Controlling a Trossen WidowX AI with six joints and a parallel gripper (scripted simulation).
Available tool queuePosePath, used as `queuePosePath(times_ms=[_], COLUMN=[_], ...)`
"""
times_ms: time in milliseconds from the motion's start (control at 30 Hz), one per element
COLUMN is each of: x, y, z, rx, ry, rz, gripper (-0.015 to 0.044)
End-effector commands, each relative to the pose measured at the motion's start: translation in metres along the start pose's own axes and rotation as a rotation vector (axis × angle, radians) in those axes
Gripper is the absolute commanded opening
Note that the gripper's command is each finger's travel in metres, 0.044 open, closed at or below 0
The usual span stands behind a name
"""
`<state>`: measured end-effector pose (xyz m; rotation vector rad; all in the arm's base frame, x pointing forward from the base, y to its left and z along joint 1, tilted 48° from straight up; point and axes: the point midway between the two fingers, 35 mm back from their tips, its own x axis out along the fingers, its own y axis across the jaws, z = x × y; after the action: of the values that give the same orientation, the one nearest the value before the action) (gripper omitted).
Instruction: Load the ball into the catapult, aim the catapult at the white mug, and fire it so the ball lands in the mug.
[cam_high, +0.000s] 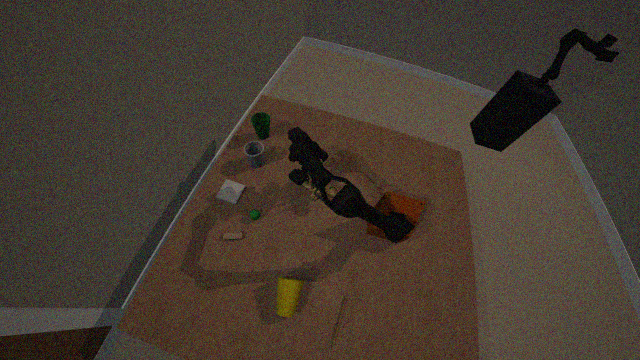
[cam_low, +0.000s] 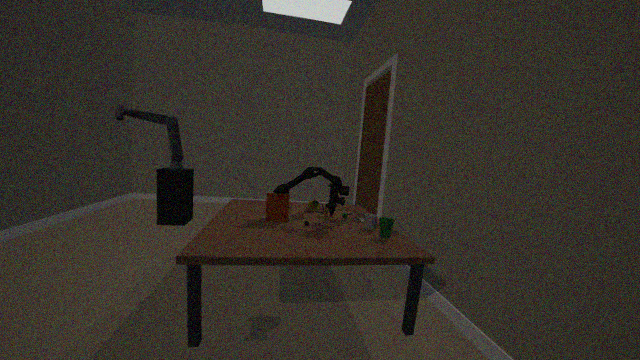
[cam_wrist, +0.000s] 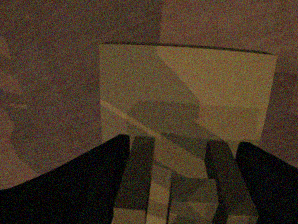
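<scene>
From the arm's base outward, the gripper (cam_high: 306, 181) (cam_low: 331, 212) (cam_wrist: 184, 148) was closed on the pale catapult (cam_high: 312, 191) (cam_wrist: 230, 80). Farther, a green ball (cam_high: 255, 214) (cam_low: 345, 215) lay on the table (cam_high: 400, 280) (cam_low: 300, 247), then stood the white mug (cam_high: 254, 154) (cam_low: 371, 221), beside a green cup (cam_high: 261, 125) (cam_low: 386, 227).

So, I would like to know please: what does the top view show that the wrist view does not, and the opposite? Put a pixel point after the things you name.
Only top: the white mug (cam_high: 254, 159), green cup (cam_high: 261, 126), yellow cup (cam_high: 288, 297) and green ball (cam_high: 255, 215).

Only wrist: both fingers of the gripper (cam_high: 300, 176) (cam_wrist: 183, 142) seen clearly, closed on the catapult (cam_high: 334, 189) (cam_wrist: 220, 82).

Both: the pale catapult, partly, and the wooden table (cam_high: 400, 290) (cam_wrist: 50, 90).
</scene>
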<state>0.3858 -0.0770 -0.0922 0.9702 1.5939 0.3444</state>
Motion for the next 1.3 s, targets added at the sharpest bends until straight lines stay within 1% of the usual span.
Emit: queuePosePath(times_ms=[0,367,1267], x=[-0.002,0.0,0.044], y=[0.009,0.015,0.016], z=[0.005,0.005,0.005], rx=[-0.142,-0.148,-0.148], ry=[-0.007,-0.007,-0.007], rz=[0.005,0.005,0.007], gripper=[0.0,0.0,0.0])
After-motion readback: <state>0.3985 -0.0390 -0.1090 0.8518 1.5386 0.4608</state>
